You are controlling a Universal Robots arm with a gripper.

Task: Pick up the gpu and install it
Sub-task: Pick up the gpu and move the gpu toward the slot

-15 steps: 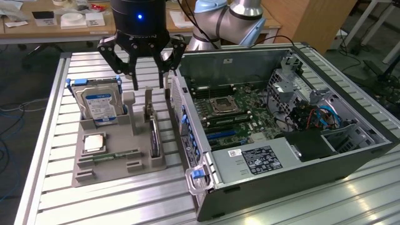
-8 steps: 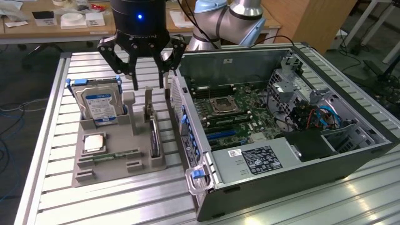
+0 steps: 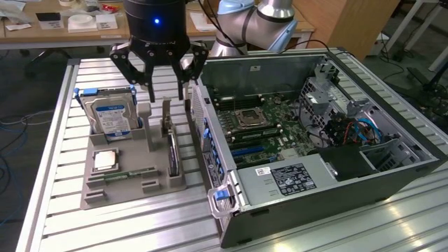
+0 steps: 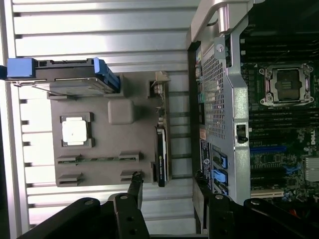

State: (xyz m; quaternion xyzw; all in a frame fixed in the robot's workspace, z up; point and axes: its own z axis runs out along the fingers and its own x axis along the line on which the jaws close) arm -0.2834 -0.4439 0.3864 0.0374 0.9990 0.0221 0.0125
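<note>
My end effector (image 3: pixel 167 97) hangs over the gpu (image 3: pixel 173 153), jaws wide apart, holding nothing; card looks light, stiff, fragile; I'd pinch its top edge across the flat faces

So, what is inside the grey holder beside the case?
The grey holder carries a hard drive standing upright, a processor lying flat, a memory stick, and the gpu on edge, nearest the case. The gpu's lower edge is hidden in its slot.
</note>
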